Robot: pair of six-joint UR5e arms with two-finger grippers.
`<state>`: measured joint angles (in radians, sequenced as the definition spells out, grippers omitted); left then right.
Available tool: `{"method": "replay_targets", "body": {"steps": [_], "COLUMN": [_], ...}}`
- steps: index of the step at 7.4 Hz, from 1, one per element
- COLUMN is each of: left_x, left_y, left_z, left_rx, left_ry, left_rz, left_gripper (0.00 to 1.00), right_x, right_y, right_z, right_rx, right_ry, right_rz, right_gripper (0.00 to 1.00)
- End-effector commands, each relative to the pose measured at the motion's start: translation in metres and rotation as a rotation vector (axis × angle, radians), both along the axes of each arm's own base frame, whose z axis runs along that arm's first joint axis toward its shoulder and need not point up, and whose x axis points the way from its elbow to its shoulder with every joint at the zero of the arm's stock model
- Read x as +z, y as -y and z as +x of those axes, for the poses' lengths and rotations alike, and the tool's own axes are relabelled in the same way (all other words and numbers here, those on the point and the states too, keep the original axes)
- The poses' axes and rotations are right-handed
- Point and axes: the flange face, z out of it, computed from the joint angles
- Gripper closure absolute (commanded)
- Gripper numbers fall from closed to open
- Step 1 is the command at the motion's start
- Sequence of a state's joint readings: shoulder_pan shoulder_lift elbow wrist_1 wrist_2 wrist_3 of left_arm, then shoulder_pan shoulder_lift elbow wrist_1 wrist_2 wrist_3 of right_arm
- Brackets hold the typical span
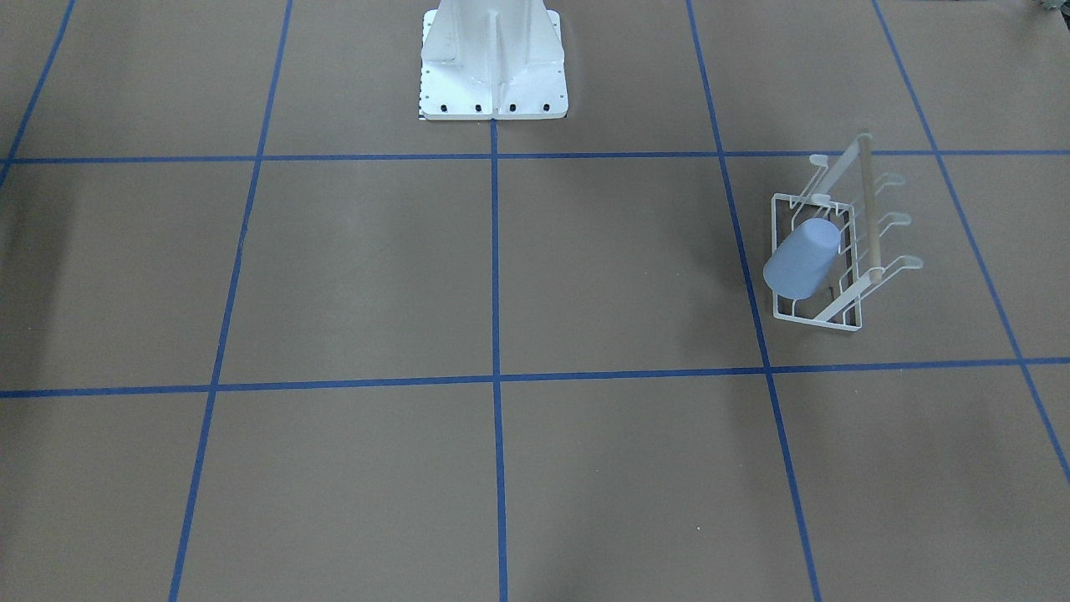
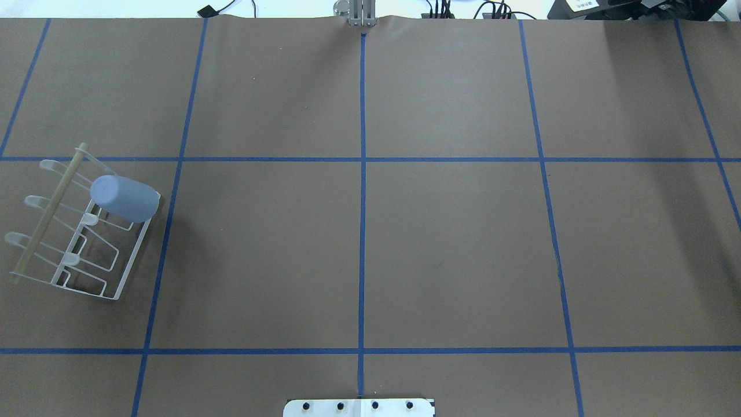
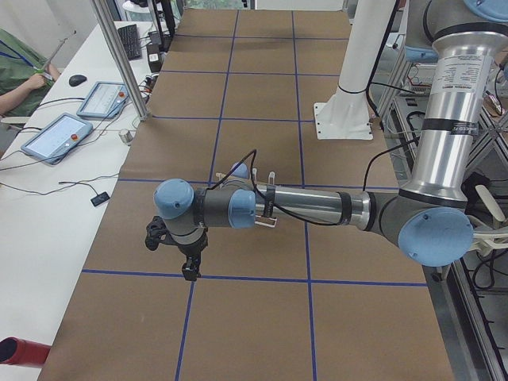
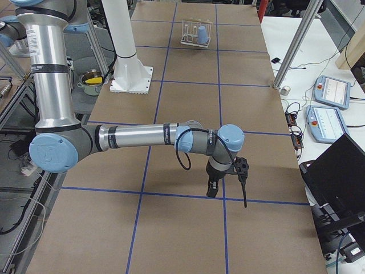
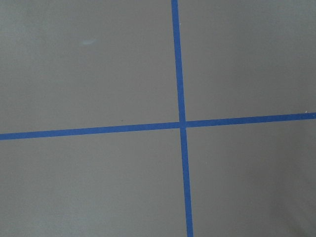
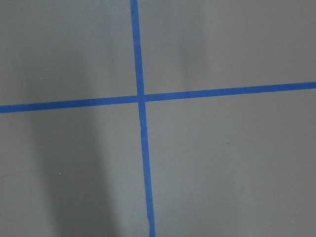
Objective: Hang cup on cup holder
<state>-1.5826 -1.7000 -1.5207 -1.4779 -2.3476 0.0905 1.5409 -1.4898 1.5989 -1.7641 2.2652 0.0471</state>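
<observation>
The pale blue cup [image 2: 124, 198] sits tilted over a prong of the white wire cup holder [image 2: 75, 272], mouth toward the rack's base frame. The cup [image 1: 801, 259] and holder [image 1: 869, 217] also show at the right of the front-facing view, and far off in the exterior right view, cup [image 4: 202, 34]. My left gripper [image 3: 189, 271] shows only in the exterior left view, pointing down above a tape line, away from the rack. My right gripper [image 4: 210, 182] shows only in the exterior right view, pointing down over the table. I cannot tell whether either is open or shut. Both wrist views show only brown table and blue tape.
The white robot base pedestal [image 1: 493, 75] stands at the table's robot side. Blue tape lines [image 2: 363, 231] grid the brown table. Metal posts [image 3: 119, 55] and tablets [image 4: 333, 91] stand on the operators' side bench. A red object [image 3: 20, 351] lies off the table's corner.
</observation>
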Motion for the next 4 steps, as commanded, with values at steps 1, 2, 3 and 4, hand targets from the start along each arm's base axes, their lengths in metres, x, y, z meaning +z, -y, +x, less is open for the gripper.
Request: {"method": "replay_targets", "body": {"steps": [1,2,3,4], "left_x": [0.0005,0.0017,0.0032,0.0038], "left_y": [-0.0002,-0.0001,-0.0002,0.0000], "left_z": [-0.0004,-0.0004,-0.0004,0.0004], "left_rx": [0.000,0.000,0.000,0.001], "left_ry": [0.002,0.002,0.002,0.002], "left_rz": [0.000,0.000,-0.003,-0.003], "left_gripper": [0.02,0.02,0.02,0.02], "right_x": [-0.0006,-0.0013,-0.0023,-0.0038], "right_y": [0.0001,0.0001,-0.0005,0.0002], "right_z": [0.0012,0.0012,0.0017,0.0017], "right_rx": [0.001,0.001,0.006,0.004], "right_ry": [-0.001,-0.001,0.003,0.004], "right_rz": [0.002,0.004,0.003,0.007], "right_gripper": [0.00,0.00,0.00,0.00]}}
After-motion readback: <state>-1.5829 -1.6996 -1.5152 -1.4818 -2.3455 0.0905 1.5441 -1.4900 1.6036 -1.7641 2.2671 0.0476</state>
